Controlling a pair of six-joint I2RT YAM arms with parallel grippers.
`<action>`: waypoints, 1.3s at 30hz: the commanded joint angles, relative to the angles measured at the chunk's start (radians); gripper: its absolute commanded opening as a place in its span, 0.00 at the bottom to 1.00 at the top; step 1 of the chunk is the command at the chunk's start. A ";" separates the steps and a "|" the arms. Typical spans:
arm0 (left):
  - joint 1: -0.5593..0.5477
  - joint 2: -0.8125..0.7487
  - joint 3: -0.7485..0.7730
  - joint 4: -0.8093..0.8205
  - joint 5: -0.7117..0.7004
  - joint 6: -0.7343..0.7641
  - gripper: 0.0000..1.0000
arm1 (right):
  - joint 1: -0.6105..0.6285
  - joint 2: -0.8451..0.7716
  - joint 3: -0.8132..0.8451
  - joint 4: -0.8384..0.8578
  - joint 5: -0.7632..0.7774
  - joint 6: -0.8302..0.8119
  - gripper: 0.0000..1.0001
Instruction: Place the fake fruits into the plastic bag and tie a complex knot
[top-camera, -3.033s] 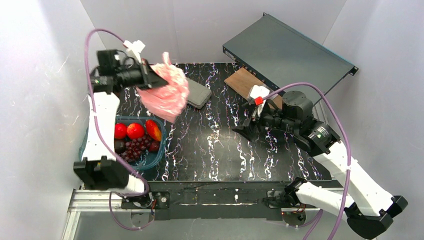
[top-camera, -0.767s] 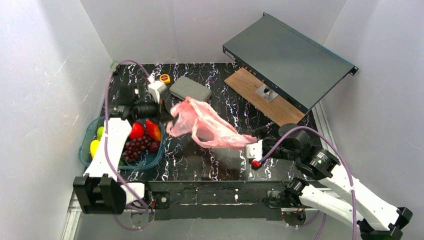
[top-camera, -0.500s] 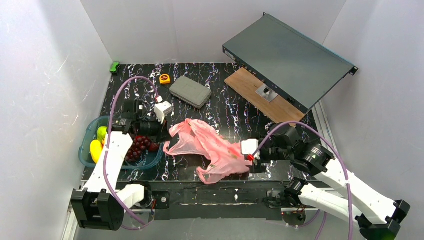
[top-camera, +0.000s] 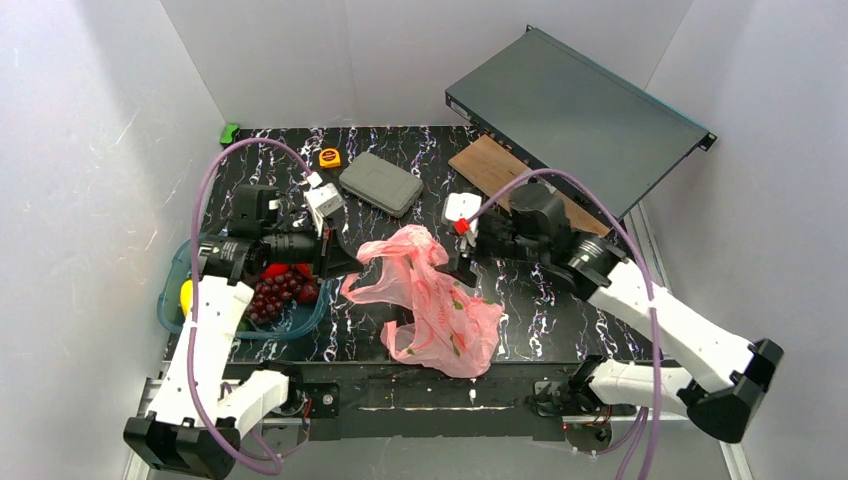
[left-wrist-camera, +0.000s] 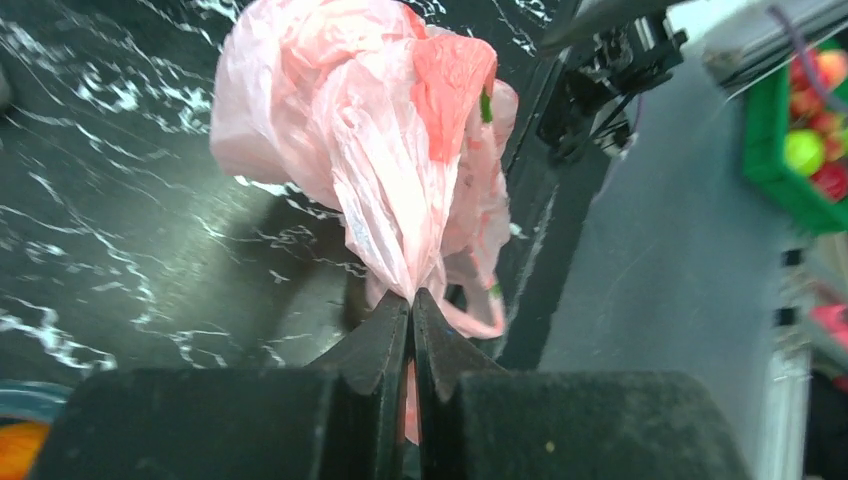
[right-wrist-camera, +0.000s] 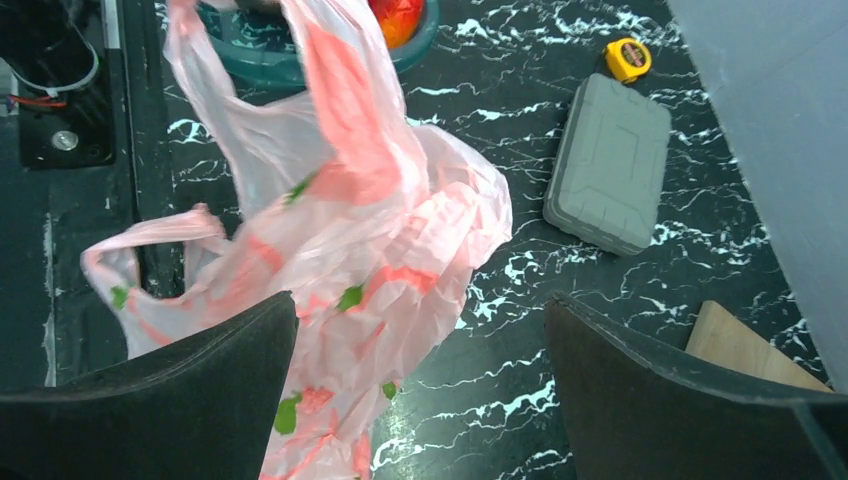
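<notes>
Bag (top-camera: 430, 300) droops onto table (top-camera: 560, 320) near front edge, one end pinched tight in left gripper (left-wrist-camera: 411, 300), right gripper (right-wrist-camera: 420, 310) spread wide & empty just beside it, fruits (top-camera: 280, 290) in tub (top-camera: 175, 290): prob. bag-opening step, next right needs opposite rim.

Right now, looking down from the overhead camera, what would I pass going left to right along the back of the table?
Small green block → small yellow tape measure → flat grey plastic case → large dark flat metal box.
</notes>
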 joint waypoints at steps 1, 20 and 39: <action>-0.010 -0.015 0.062 -0.202 -0.012 0.407 0.00 | 0.002 0.082 0.011 0.118 -0.069 -0.038 0.98; -0.073 -0.332 -0.422 -0.112 -0.346 1.143 0.02 | 0.172 0.320 -0.296 0.159 -0.138 -0.124 0.62; -0.116 0.209 -0.119 0.155 -0.196 -0.215 0.98 | 0.205 0.072 -0.333 0.180 0.017 -0.027 0.90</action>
